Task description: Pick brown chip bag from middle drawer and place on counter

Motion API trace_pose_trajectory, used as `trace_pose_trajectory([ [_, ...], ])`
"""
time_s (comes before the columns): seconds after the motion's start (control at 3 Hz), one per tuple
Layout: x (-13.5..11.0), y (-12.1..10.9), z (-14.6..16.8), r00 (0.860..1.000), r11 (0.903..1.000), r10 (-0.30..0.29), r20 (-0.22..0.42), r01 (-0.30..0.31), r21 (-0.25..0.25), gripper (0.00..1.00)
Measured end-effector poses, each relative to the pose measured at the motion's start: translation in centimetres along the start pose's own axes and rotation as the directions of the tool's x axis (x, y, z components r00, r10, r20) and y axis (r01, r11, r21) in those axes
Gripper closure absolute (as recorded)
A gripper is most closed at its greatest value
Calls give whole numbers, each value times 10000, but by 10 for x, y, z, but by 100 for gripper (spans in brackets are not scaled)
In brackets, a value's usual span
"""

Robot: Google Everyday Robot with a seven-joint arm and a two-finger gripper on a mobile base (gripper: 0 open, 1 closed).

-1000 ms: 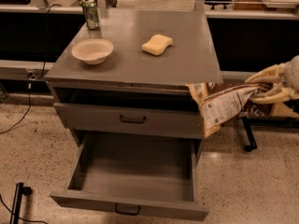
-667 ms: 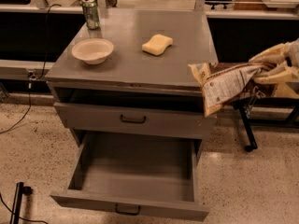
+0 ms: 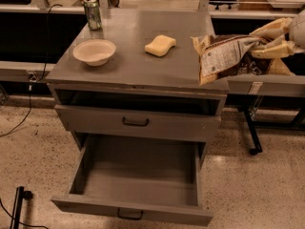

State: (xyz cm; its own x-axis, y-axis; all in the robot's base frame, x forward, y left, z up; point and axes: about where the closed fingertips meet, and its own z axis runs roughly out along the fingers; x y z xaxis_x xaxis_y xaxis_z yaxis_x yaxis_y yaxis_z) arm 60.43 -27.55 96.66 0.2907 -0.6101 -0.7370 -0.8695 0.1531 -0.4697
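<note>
As jaws grip bag [image 3: 223,57], right of counter [image 3: 133,66]

The brown chip bag [image 3: 224,56], in the gripper [image 3: 261,46] (far right), now higher, level with the counter [image 3: 133,68] edge.

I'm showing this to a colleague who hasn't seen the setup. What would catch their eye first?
First the brown chip bag, clamped in the gripper and hanging in the air at the right edge of the counter. Next the bottom drawer, pulled wide open near the floor. On the counter sit a yellow sponge, a pale bowl and, at the back left, a can.
</note>
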Motion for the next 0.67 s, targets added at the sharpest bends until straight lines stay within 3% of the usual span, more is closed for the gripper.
trace_pose_trajectory([
  [0.33, 0, 0, 0, 10000, 10000, 0, 0, 0, 0, 100],
  [0.67, 1, -2, 8, 9991, 9992, 396, 143, -396, -37, 100],
])
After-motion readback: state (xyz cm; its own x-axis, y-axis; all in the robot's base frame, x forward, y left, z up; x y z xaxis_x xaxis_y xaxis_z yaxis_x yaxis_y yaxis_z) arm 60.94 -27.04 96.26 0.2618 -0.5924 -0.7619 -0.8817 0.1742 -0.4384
